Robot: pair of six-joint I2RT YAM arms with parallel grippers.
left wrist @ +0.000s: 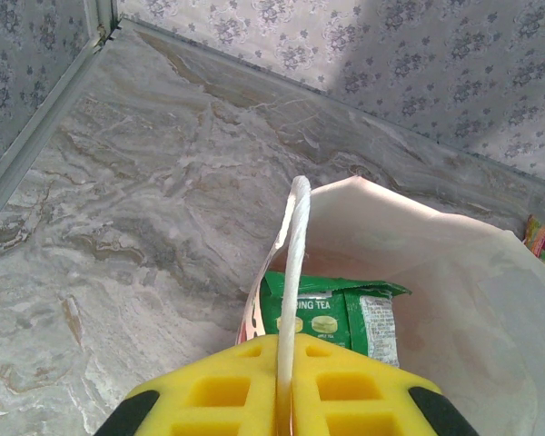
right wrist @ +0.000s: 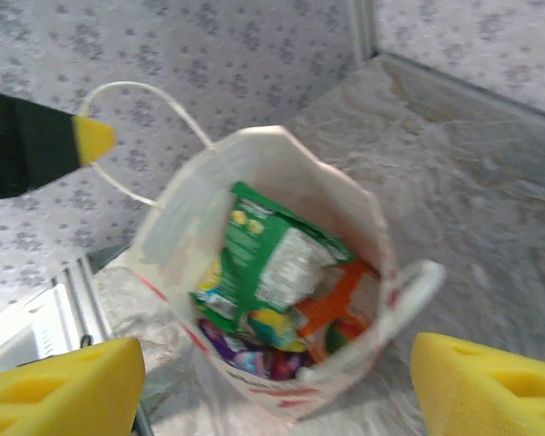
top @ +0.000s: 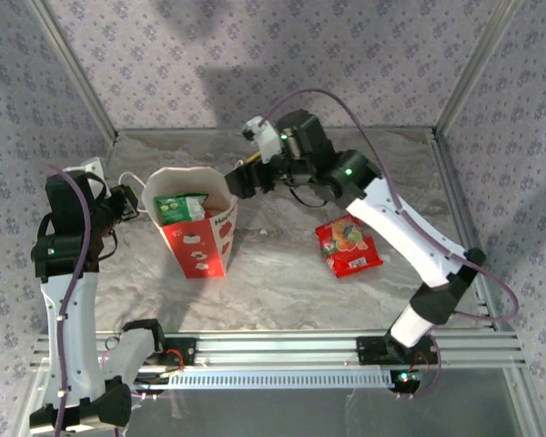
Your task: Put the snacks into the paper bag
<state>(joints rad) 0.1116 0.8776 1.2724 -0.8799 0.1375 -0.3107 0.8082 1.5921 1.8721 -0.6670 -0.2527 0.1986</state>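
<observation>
Over the paper bag (top: 200, 246) at middle left, the right gripper (top: 239, 180) hangs with jaws wide and a green packet (top: 180, 208) lies inside, while the left gripper (left wrist: 286, 381) pinches the handle (left wrist: 295, 272) tight, so the drop looks done and the red packet (top: 348, 246) at middle right likely needs picking next.

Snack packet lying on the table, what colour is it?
Flat glossy packet: red with colourful print; top external view.

Two white-and-black arms with purple cables.
Left arm (top: 68, 309) and right arm (top: 409, 238), black-based on the aluminium rail (top: 291, 348), show green lights; gripper fingers (right wrist: 490, 381) are yellow.
</observation>
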